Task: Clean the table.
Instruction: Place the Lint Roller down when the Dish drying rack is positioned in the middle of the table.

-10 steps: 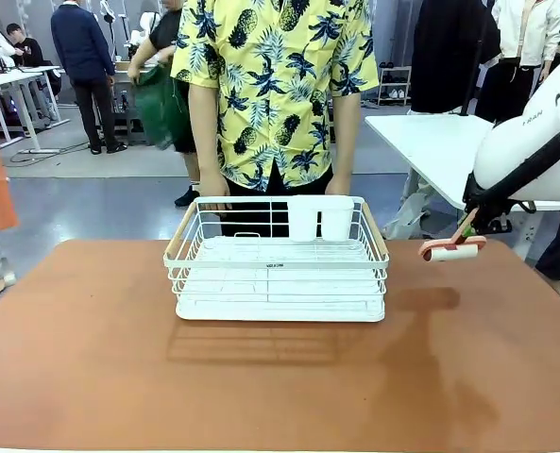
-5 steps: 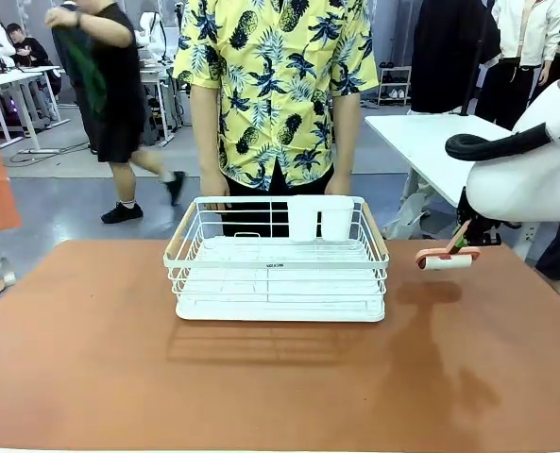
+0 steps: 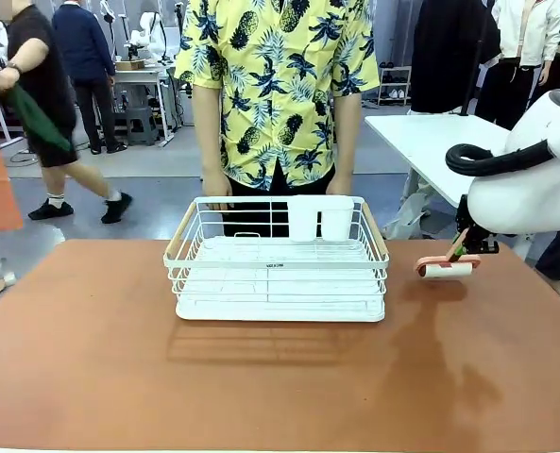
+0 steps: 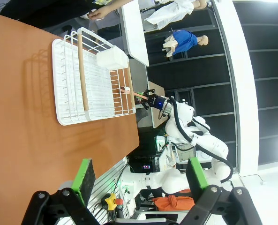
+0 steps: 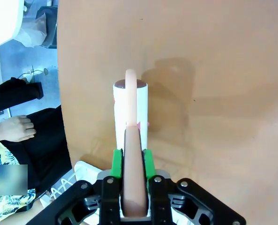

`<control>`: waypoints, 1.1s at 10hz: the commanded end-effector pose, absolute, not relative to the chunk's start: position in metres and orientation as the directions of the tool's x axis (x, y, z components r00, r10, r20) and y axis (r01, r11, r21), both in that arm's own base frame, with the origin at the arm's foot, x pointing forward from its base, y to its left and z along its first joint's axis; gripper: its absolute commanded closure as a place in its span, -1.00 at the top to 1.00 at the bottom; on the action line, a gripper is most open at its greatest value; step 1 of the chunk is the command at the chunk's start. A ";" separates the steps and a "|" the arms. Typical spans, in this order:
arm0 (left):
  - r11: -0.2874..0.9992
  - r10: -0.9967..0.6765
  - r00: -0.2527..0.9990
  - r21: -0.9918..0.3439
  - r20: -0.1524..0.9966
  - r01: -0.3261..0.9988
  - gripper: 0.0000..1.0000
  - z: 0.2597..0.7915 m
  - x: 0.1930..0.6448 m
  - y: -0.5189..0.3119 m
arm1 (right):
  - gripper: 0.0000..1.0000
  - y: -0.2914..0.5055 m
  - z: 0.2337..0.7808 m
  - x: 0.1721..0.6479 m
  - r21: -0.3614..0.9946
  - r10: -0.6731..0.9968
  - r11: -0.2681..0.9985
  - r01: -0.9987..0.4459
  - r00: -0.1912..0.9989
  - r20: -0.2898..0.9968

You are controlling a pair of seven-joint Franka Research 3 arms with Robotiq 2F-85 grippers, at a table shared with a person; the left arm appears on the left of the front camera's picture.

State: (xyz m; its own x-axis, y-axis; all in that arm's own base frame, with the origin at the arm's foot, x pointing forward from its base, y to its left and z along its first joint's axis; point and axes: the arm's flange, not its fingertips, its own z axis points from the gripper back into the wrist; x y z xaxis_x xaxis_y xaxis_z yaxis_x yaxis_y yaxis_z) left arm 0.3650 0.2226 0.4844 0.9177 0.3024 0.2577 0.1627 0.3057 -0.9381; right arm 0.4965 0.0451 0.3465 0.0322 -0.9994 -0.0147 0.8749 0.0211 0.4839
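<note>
While the right end effector (image 5: 129,161) grips a lint roller (image 5: 130,112) by its handle, roller head just above the brown desk (image 3: 261,377) near its far right edge, cleaning looks nearly done. Left end effector (image 4: 141,180) hangs open, idle. Rack (image 3: 280,264) mid-desk.

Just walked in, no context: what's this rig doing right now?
The right end effector grips the pink handle of a lint roller, its white roll at the reddish-brown table near the far right edge. The left end effector is open, holding nothing. A person stands behind the white wire rack, hands at its far rim.
</note>
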 end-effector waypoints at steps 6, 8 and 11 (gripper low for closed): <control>0.298 0.305 0.915 -0.939 0.265 0.173 1.00 0.487 0.363 0.224 | 0.57 0.054 0.360 0.471 0.414 -1.000 0.011 0.910 0.003 0.019; 0.298 0.305 0.915 -0.939 0.265 0.173 1.00 0.487 0.363 0.224 | 0.90 0.053 0.371 0.455 0.364 -0.999 0.027 0.931 0.012 0.043; 0.298 0.305 0.915 -0.939 0.265 0.173 1.00 0.487 0.363 0.224 | 1.00 0.051 0.391 0.441 0.329 -0.999 0.042 0.943 0.039 0.016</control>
